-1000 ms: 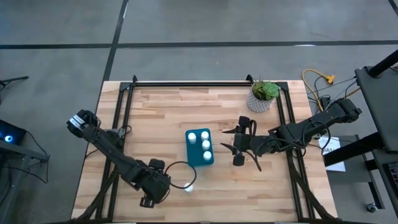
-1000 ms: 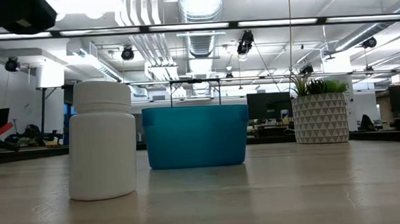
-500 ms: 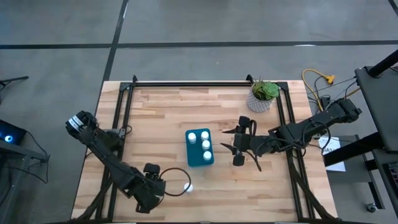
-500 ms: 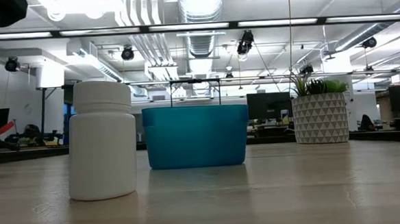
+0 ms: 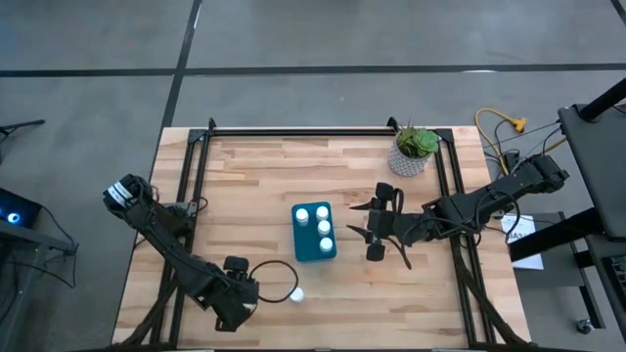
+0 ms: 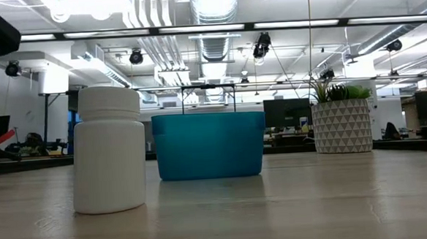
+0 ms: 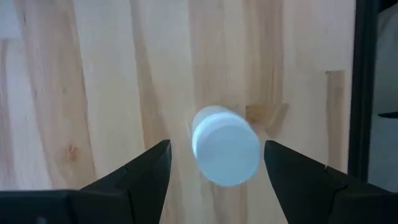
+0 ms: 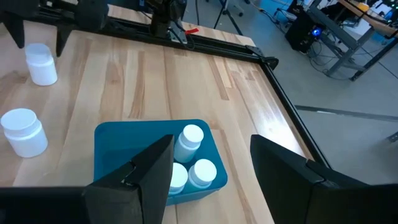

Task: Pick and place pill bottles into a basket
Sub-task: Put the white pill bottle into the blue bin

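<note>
The teal basket (image 5: 314, 233) stands at the table's middle with four white pill bottles (image 5: 323, 227) upright inside; some of the bottles also show in the right wrist view (image 8: 191, 138). A pill bottle (image 5: 293, 293) stands upright on its base near the front edge; it is large in the low view (image 6: 109, 148). Another pill bottle (image 8: 40, 64) stands farther left, below my left gripper (image 7: 216, 177); its cap (image 7: 225, 154) shows between the open fingers, which point down and are clear of it. My right gripper (image 5: 377, 233) is open and empty, right of the basket.
A white patterned pot with a green plant (image 5: 413, 152) stands at the far right, also in the low view (image 6: 343, 126). A black frame rail (image 5: 293, 130) runs along the table's far edge. Bare wood (image 5: 245, 186) lies left of the basket.
My left gripper has gone a little toward the table's left edge, away from the bottle near the front edge. The bottles and basket have stayed where they were.
</note>
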Tool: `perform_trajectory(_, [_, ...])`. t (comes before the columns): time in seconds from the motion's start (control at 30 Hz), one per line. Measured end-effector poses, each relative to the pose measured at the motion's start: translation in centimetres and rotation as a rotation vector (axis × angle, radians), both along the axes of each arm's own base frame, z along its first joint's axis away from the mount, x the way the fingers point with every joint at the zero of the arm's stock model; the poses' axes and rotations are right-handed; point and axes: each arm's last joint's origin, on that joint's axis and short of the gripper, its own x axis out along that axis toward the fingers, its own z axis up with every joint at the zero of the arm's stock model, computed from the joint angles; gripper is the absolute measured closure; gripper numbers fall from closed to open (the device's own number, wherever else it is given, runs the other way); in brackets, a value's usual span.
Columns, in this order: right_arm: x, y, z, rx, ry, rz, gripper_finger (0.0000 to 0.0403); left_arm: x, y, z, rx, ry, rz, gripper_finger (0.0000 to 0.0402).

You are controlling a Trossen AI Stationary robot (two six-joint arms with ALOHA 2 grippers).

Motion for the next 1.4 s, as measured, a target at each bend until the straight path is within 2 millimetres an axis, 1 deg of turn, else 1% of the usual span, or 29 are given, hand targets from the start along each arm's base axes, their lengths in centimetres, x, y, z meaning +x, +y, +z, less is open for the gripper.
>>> perform_trajectory(0.23, [0.0,0.0,0.0,0.001,0.000,0.000,0.0197,0.1,-0.3,-1.6,-0.062,-0.051,-0.007,0.0162])
perform_trajectory(0.33, [0.0,0.0,0.0,0.001,0.000,0.000,0.0197,-0.2,-0.1,-2.2,-0.069,-0.029,-0.012,0.0162])
perform_trajectory(0.63, [0.0,0.0,0.0,0.001,-0.001,0.001,0.0197,-0.2,0.0,-2.4,-0.055,-0.032,-0.010,0.0164])
perform_trajectory(0.77, [0.0,0.0,0.0,0.002,-0.002,0.001,0.0197,-0.3,0.0,-2.5,-0.054,-0.030,-0.009,0.0188])
perform_trajectory(0.97, [0.0,0.0,0.0,0.002,-0.002,0.001,0.0197,-0.2,0.0,-2.3,-0.057,-0.036,-0.007,0.0257])
perform_trajectory(1.3, [0.0,0.0,0.1,0.003,-0.005,0.001,0.0197,-0.1,-0.1,-1.8,-0.065,-0.040,-0.018,0.0259])
perform_trajectory(1.4, [0.0,0.0,0.1,0.003,-0.006,0.001,0.0197,-0.1,0.0,-1.6,-0.043,-0.049,-0.030,0.0259])
